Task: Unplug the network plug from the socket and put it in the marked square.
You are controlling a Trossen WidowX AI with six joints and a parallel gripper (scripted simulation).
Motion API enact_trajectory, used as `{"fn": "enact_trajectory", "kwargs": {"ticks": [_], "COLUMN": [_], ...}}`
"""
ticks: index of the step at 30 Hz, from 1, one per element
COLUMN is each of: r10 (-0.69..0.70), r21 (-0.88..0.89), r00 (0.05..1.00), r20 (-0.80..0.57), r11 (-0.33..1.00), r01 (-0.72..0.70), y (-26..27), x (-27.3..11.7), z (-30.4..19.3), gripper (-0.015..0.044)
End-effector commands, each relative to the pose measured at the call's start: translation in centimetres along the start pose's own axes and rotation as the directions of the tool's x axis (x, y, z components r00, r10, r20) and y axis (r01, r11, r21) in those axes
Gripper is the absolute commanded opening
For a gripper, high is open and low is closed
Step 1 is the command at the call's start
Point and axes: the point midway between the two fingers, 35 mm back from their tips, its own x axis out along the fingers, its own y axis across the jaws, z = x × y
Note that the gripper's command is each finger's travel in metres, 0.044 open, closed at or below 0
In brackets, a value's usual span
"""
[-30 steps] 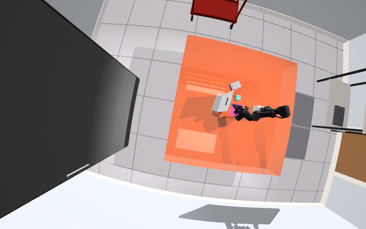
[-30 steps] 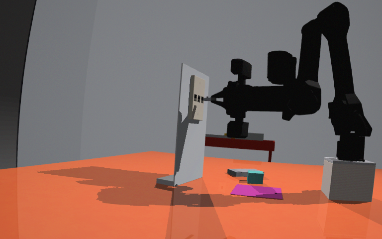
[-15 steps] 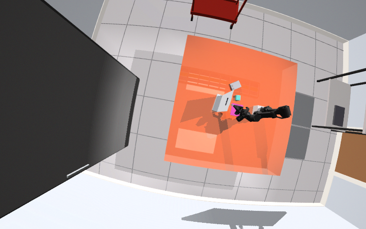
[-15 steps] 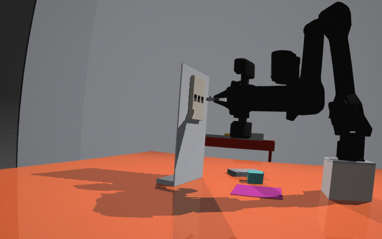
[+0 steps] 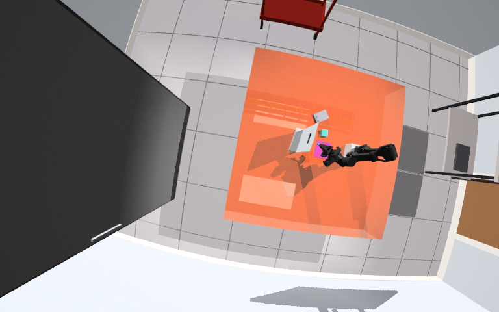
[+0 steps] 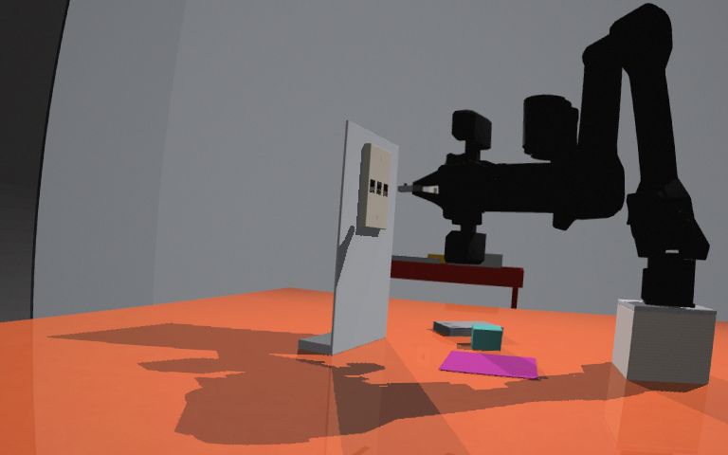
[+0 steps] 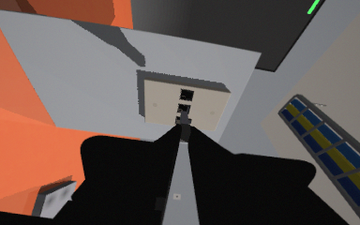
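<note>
My arm rises from a pale block on the orange table, then folds down and reaches level toward the panel. At its end, my gripper is narrowed onto the plug — its fingers have it pinched, with the front end poking out ahead of them. Below, the pink square lies flat on the table, well apart from the plug. Near it I see a teal block, and beyond that a grey box. Ahead, the panel stands upright, bearing a beige plate with three dark openings in a row. The plug is out, held in the air just in front of that plate — I can't tell the state of its tab. Farther off, a red cart stands past the table
</note>
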Motion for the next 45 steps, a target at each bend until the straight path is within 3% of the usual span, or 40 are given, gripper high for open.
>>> {"fn": "enact_trajectory", "kwargs": {"ticks": [1, 45], "r10": [0.004, 0.003], "r21": [-0.007, -0.002], "r00": [1.0, 1.0], "r20": [-0.005, -0.002], "r11": [1.0, 1.0], "r01": [-0.004, -0.003], "y": [0.1, -2.6], "x": [-0.4, -1.9], "z": [-0.2, -0.5], "gripper": [0.0, 0.0]}}
